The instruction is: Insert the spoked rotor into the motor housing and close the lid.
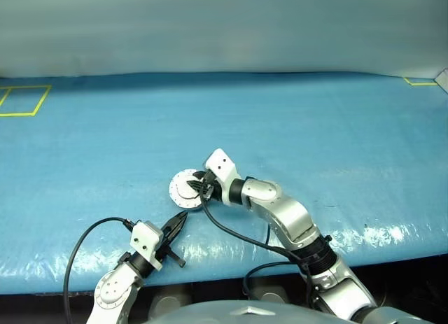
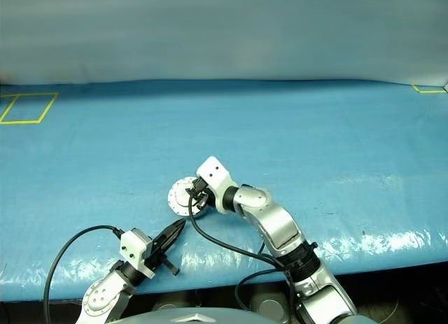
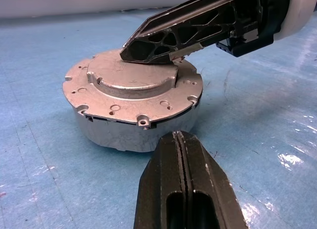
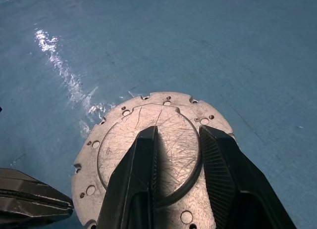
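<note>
Resting over the raised centre of the lid (image 4: 148,150), the right tool (image 4: 178,155) had its two black fingers (image 4: 136,179) parted by a narrow gap, with nothing clamped between them; in the left wrist view one finger tip lay on the lid's top face, though whether both tips touched the metal could not be told. The lid, its plain grey outer face up and ringed with small holes, sat closed on the motor housing (image 3: 133,132), a low round grey puck with a thin dark seam showing between the two near its edge. The housing stood on the blue bench (image 1: 315,128), a little left of the scene's middle and toward the near side. The right arm reached to it from the near right. The left tool (image 1: 178,222) had its fingers pressed together, holding nothing, and pointed at the housing from the near left, just beside it but apart from it. A black cable (image 1: 77,247) looped behind the left wrist. Yellow tape outlines (image 1: 24,100) marked the bench at the far left, and another at the far right corner.
</note>
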